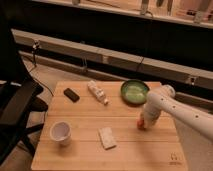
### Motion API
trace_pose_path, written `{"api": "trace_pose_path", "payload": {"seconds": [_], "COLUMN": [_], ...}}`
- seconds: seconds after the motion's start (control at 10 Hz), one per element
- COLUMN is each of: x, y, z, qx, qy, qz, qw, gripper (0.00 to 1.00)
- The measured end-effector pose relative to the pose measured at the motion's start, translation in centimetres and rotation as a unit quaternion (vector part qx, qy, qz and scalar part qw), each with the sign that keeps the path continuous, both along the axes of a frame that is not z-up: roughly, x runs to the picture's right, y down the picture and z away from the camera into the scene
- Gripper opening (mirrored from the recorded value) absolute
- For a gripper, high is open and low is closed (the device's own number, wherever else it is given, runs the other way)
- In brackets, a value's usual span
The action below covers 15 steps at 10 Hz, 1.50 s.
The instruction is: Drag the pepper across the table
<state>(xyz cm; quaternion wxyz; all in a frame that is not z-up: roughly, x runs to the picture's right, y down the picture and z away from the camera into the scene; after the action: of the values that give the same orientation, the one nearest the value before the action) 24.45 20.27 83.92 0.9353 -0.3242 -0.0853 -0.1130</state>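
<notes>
The small red-orange pepper [140, 123] lies on the light wooden table [90, 150], right of centre, and only its left end shows. My gripper [143, 124] is at the end of the white arm [165, 104] that comes in from the right; it points down onto the pepper and covers most of it. The green bowl [134, 91] stands just behind, at the table's far right.
A white rectangular block [106, 137] lies near the front centre. A white cup [61, 132] stands front left. A small bottle [97, 92] lies on its side at the back, with a black object [71, 94] to its left. A dark chair [17, 107] stands left of the table.
</notes>
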Motion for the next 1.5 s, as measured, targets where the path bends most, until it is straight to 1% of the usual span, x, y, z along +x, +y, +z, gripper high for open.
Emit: {"api": "trace_pose_path", "payload": {"seconds": [1.5], "x": [0.67], "y": [-0.56], "z": [0.63], "qx": [0.001], "qy": [0.008], "qz": [0.027], "qw": [0.9996], "gripper": [0.00]}}
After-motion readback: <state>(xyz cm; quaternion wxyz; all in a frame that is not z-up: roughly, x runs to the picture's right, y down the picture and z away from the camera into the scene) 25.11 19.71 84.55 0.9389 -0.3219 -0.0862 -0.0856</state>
